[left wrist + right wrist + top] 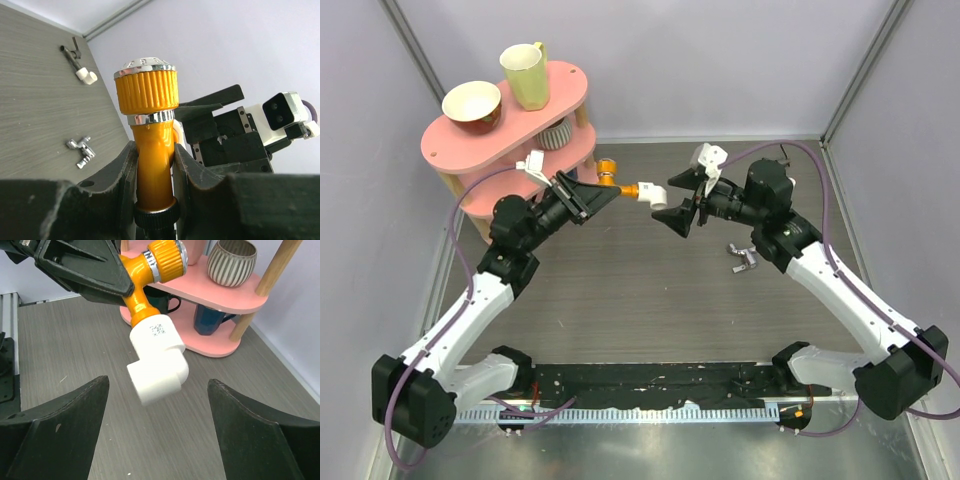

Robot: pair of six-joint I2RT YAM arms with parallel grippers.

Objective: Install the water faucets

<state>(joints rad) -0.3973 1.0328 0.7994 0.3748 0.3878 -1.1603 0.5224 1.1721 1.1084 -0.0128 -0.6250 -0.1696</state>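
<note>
Tap horizontal, white fitting end toward gaping empty right pincer; left pincer clamps it.

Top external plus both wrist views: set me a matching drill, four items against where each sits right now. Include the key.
Items
1. orange tap
2. white elbow fitting
3. silver tap piece
4. pale yellow mug

Places
a. lying loose on the table, beside the right arm
b. standing on the top shelf of the pink rack
c. clamped in the left gripper
d. on the tap's end, in the gap of the open right gripper, touching neither finger

Pairs: 1-c, 2-d, 3-a, 4-b
</note>
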